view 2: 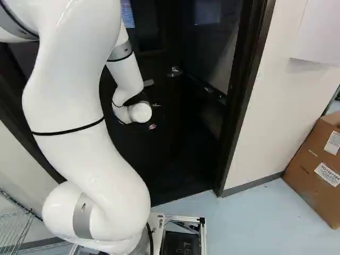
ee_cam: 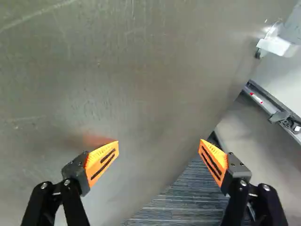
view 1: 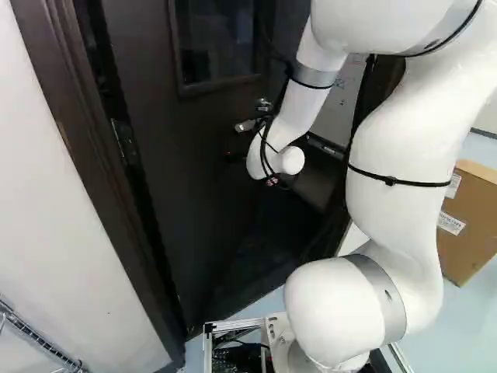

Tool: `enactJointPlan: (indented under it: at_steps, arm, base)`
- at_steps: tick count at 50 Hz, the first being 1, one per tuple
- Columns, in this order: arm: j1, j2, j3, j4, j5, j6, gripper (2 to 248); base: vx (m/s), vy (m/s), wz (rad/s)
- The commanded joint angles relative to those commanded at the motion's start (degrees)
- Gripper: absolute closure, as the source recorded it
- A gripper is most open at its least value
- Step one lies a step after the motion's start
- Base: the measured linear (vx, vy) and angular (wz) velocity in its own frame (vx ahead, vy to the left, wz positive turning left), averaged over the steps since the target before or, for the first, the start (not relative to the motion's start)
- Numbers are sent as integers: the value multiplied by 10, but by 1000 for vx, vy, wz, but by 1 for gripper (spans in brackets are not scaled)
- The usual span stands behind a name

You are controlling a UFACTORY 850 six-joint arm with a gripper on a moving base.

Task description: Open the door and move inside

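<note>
Wrist view: pincer [ee_cam: 159, 145] released, fingers spread, facing the door [ee_cam: 117, 80]. The door stands ajar, upper centre of the right base view. Likely heavy and rigid; pushing suits its flat face, far from the hinged side.

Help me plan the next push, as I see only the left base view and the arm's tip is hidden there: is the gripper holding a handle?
Observer: No. In the wrist view, the gripper stands wide open, with nothing gripped between its fingers.
Operator: Thanks. My view goes dark past the edge of the door. What kind of floor is there?
Observer: The wrist view shows a striped carpet there.
</note>
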Motion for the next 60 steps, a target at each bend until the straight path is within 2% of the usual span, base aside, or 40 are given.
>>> enactJointPlan:
  at_steps: [60]
  arm:
    - [60,-44,-52,-8,0,0,3]
  base:
    - [0,0,0]
